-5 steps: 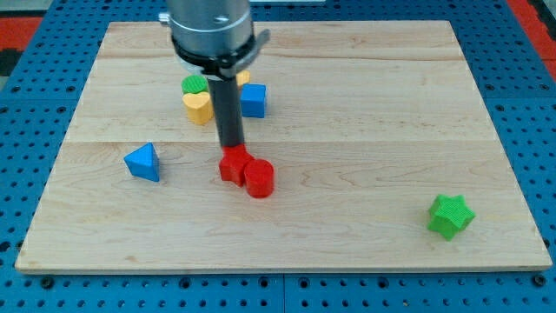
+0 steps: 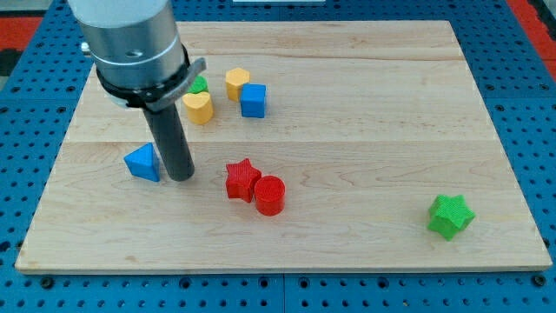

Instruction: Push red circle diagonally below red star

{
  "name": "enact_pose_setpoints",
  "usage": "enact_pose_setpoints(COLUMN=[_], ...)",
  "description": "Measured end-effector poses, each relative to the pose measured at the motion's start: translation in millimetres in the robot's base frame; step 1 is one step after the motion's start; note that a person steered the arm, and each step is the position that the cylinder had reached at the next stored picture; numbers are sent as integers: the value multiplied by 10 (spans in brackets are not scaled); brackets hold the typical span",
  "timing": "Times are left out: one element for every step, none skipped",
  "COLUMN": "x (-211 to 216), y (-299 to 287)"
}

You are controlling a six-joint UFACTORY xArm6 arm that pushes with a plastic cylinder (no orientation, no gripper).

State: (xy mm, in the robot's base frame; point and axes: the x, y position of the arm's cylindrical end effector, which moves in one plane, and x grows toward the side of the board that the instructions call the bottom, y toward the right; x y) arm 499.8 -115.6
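The red star (image 2: 242, 179) lies on the wooden board near its middle. The red circle (image 2: 270, 195) touches the star at its lower right. My tip (image 2: 182, 176) rests on the board to the left of the red star, a short gap away, and right next to the blue triangle (image 2: 143, 163) on its right side. The rod rises from the tip to the grey arm body at the view's top left.
A yellow heart (image 2: 199, 107), a yellow block (image 2: 236, 83), a blue cube (image 2: 253, 100) and a partly hidden green block (image 2: 200, 85) cluster near the view's top. A green star (image 2: 451, 215) sits at the lower right. The board (image 2: 365, 122) lies on a blue pegboard.
My tip has moved left, from just above the red star to beside the blue triangle. The red star and red circle sit slightly lower and to the right than before.
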Motion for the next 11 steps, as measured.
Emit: enact_pose_setpoints(x=[191, 319, 303, 292, 282, 65, 107, 162, 109, 101, 188], y=[117, 455, 904, 1354, 1473, 1456, 1608, 1757, 1867, 2126, 2214])
